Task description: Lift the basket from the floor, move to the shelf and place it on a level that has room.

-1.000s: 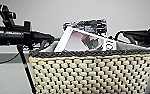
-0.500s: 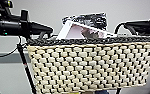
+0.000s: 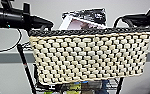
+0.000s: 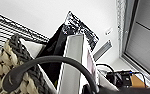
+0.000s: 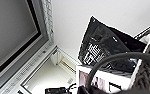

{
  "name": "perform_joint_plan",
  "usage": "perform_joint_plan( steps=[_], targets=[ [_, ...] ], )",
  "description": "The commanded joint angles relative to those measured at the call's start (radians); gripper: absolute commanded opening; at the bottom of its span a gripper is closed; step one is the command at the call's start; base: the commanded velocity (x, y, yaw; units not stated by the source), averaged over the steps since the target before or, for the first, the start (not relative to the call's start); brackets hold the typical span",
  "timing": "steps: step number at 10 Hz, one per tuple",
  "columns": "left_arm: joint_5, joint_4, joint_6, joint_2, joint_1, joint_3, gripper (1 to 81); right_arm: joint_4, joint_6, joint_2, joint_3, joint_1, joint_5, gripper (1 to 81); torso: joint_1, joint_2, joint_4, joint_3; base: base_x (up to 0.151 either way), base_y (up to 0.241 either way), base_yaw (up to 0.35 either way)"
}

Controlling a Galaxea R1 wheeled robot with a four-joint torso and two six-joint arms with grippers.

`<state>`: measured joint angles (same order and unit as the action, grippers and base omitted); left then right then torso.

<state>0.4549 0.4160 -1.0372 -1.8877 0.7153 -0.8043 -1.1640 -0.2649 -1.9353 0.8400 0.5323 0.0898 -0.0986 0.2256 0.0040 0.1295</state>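
Note:
The cream woven basket (image 3: 91, 57) with its dark rim hangs in the air in the middle of the head view, carried at both ends. My left gripper (image 3: 42, 25) is shut on its left loop handle (image 4: 48, 61), and my right gripper (image 3: 126, 21) is shut on the right loop handle (image 5: 116, 58). Behind and below it stands the black wire shelf (image 3: 24, 66). A wire-grid level (image 3: 91, 86) lies just under the basket's bottom. Whether the basket touches it I cannot tell.
A black foil bag (image 3: 91, 13) and a white box (image 3: 78, 25) stick up out of the basket. Coloured items sit on the shelf tier below (image 3: 76, 87). A pale wall with a grey band (image 3: 6, 57) is behind the shelf. A dark cable (image 3: 16, 42) hangs from my left arm.
The basket has risen in the head view, and its bottom edge now shows with the shelf's wire tier under it. Both arms rose with it.

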Motion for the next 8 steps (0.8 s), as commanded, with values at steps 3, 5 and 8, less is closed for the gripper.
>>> perform_joint_plan(
  steps=[3,5,8],
  targets=[
    [-0.036,0.004,0.006,-0.084,0.189,-0.112,1.0,-0.008,-0.022,-0.078,0.109,0.192,0.038,1.0,0.000,0.000,0.000,0.000,0.000,0.000,0.000],
    [-0.018,0.024,0.006,-0.099,0.221,-0.135,1.0,-0.008,-0.037,-0.095,0.137,0.220,0.053,1.0,0.000,0.000,0.000,0.000,0.000,0.000,0.000],
    [0.004,0.030,0.008,-0.121,0.232,-0.173,1.0,-0.006,-0.060,-0.119,0.183,0.248,0.077,1.0,0.000,0.000,0.000,0.000,0.000,0.000,0.000]
  ],
)
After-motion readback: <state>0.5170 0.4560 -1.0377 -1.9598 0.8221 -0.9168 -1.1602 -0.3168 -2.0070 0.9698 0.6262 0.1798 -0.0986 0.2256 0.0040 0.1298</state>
